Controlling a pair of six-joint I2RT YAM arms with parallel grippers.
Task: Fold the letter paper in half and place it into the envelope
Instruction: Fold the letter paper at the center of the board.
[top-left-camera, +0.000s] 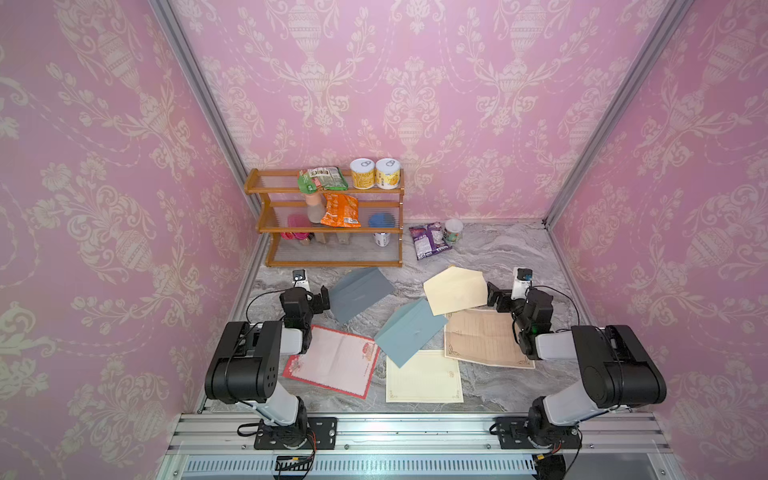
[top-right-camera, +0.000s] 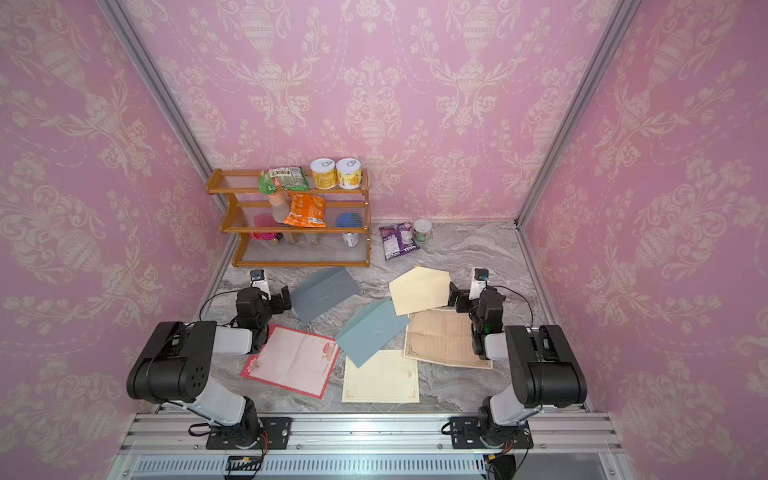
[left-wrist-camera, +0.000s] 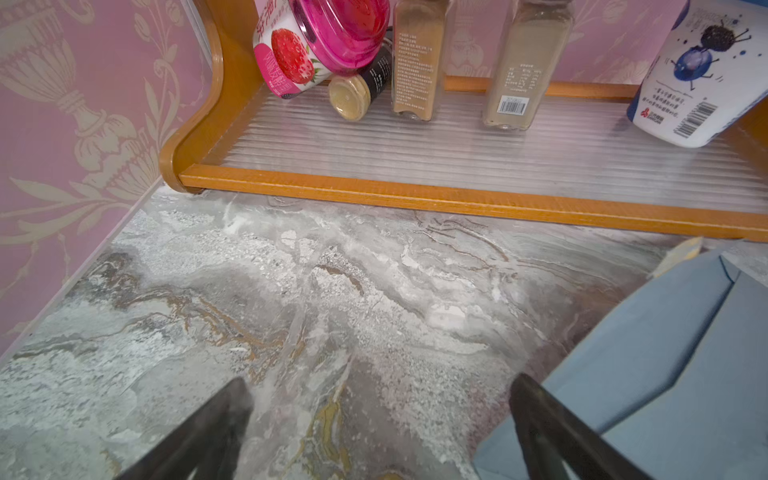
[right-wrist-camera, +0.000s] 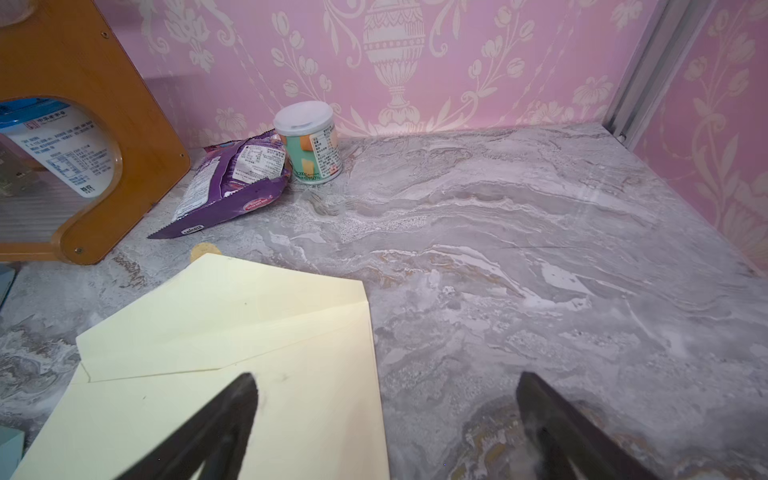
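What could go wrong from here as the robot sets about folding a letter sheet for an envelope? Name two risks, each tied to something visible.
1. The teal envelope lies across a corner of the cream sheet, and the cream envelope covers an edge of the tan sheet: lifting either sheet could drag its envelope along.
2. The left gripper and right gripper are open and empty; sheets lying flat on the marble table may be hard to pinch.
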